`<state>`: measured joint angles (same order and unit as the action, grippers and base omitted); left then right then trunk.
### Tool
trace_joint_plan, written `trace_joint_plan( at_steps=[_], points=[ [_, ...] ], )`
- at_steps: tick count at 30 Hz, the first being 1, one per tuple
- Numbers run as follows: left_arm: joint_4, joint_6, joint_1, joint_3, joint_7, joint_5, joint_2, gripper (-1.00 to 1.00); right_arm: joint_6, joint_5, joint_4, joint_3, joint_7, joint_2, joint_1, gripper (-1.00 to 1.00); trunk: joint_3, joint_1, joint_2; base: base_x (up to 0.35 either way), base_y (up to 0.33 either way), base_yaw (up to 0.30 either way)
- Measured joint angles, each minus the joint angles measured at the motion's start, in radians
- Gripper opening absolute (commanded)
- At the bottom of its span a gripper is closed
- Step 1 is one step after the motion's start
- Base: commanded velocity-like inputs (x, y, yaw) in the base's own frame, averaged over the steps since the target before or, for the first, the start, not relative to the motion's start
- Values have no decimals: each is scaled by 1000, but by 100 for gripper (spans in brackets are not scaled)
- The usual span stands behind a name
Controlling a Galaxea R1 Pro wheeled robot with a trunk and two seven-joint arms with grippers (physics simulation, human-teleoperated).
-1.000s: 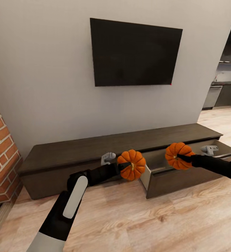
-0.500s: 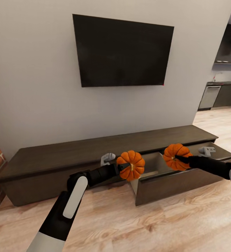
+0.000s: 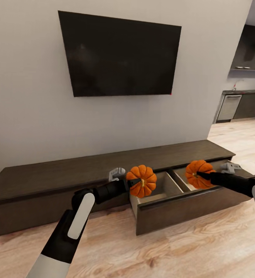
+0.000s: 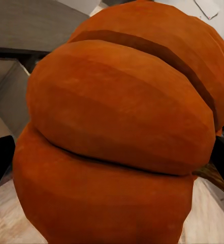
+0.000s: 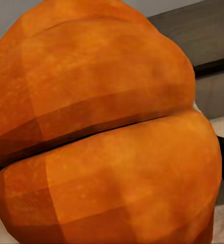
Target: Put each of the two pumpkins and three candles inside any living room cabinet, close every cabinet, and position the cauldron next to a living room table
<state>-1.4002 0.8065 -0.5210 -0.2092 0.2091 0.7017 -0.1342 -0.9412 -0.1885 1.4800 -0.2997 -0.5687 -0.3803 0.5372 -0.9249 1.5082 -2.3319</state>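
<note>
Two orange ribbed pumpkins hang in the air in front of the long dark-brown cabinet [image 3: 85, 164]. My left gripper [image 3: 134, 182] is shut on the left pumpkin [image 3: 142, 181], which is held over the near left corner of the cabinet's open drawer [image 3: 169, 204]. My right gripper [image 3: 198, 174] is shut on the right pumpkin [image 3: 198, 173], above the drawer's right half. Up close, the left pumpkin [image 4: 117, 132] and the right pumpkin [image 5: 101, 132] each take up most of their wrist view. The drawer has a pale interior with a divider.
A black TV [image 3: 119, 56] hangs on the grey wall above the cabinet. Light wood floor [image 3: 142, 251] lies in front. A dark kitchen area [image 3: 243, 96] opens at the far right.
The whole view has shifted right: the brick fireplace has slid out at the left and the open drawer now sits more centrally under both pumpkins. Both grippers still hold their pumpkins.
</note>
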Motion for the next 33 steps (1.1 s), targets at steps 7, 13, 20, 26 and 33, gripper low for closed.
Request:
trace_joint_plan(
  at_steps=[7, 13, 20, 26, 33],
  points=[
    [17, 0, 2, 0, -7, -5, 1, -100, -11, 7, -52, -1, -20, -7, 1, -100, 0, 0, 0, 141, -322, 0],
    [27, 3, 2, -3, -6, 2, 1, -100, 44, 3, -192, 2, -179, -13, 16, -100, 0, 0, 0, 140, -322, 0],
    [41, 3, 1, -2, -6, 3, 1, -100, 93, 9, -244, 4, -218, -15, 20, -100, 0, 0, 0, 139, -322, 0],
    [62, 4, 0, -1, -6, 4, 1, -100, 98, 10, -252, 4, -219, -10, 20, -100, 0, 0, 0, 137, -323, 0],
    [99, 4, -4, -2, -12, 1, -1, -100, 85, 9, -244, 3, -213, -10, 21, -100, 0, 0, 0, 134, -323, 0]
  ],
)
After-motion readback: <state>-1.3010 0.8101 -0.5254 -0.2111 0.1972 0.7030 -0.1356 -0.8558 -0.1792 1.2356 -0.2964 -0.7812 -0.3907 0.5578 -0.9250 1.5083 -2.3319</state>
